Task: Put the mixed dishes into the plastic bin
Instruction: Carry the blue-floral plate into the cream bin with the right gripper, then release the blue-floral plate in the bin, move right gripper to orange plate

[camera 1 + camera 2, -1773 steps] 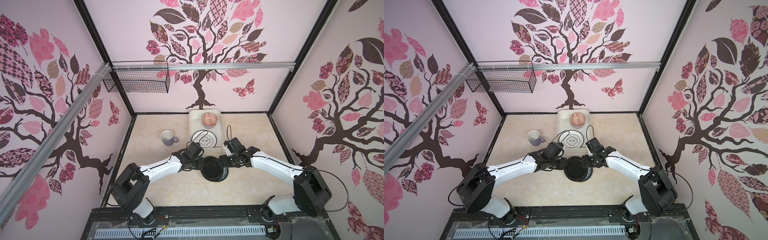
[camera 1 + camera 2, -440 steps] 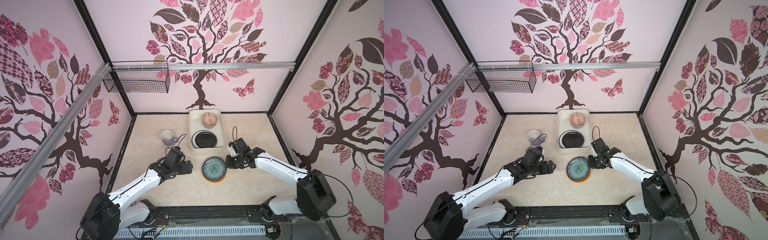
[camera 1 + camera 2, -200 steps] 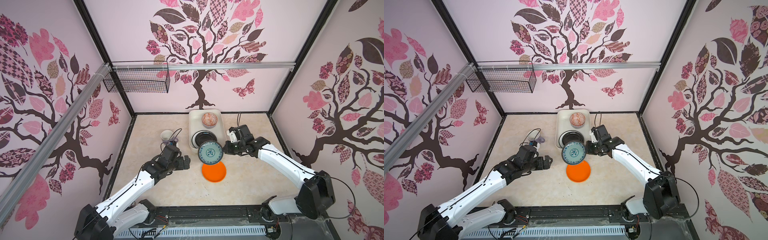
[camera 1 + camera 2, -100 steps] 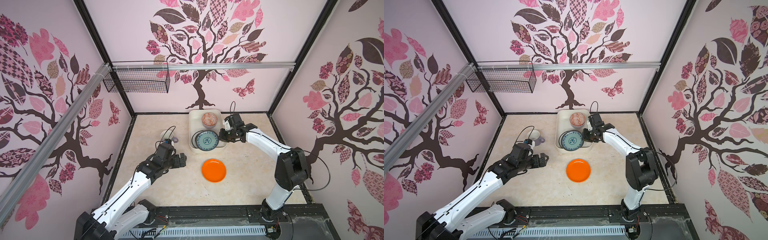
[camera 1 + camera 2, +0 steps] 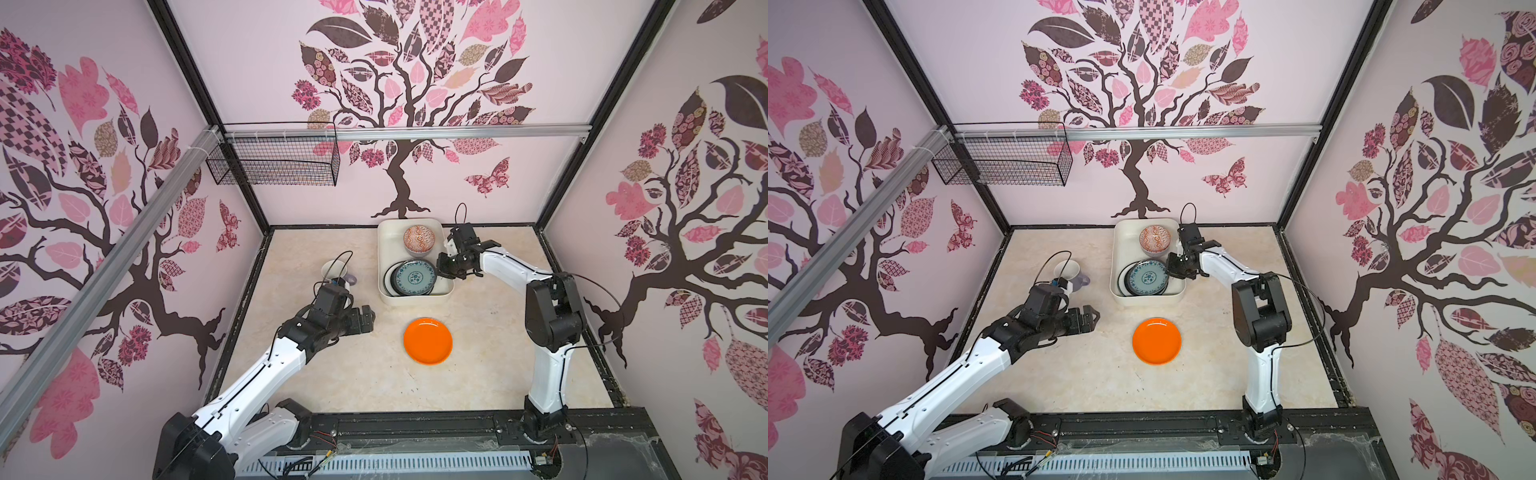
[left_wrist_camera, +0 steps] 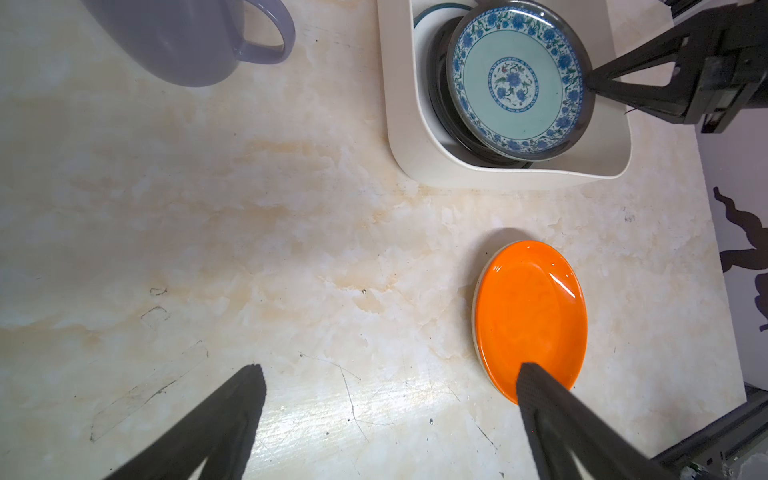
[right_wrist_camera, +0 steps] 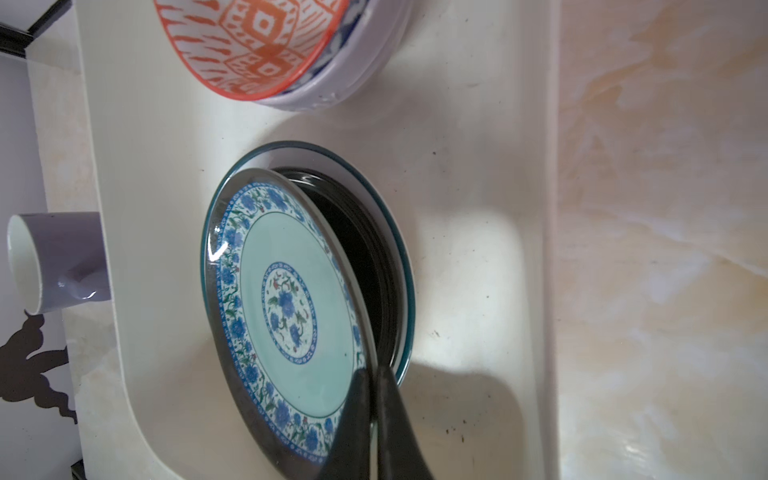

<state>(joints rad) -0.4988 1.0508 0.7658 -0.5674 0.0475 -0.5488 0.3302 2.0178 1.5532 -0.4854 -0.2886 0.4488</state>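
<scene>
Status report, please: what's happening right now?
Right jaws shut on blue flowered plate, tilted over black plate in bin. Left jaws open, empty. Mug, orange plate outside bin. Nothing blocking.

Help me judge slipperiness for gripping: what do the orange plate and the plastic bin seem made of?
Orange plate: probably glazed ceramic, possibly melamine; glossy, with sharp light streaks and a pale edge underneath. Plastic bin: matte cream plastic, apparently; thick rounded rim, no glare.

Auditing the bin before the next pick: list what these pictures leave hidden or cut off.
Black plate: right wrist view, mostly covered by the tilted flowered plate.
Lavender bowl: same view, inside hidden by the orange-patterned bowl.
Lavender mug: left wrist view, cut off by the frame edge.
</scene>
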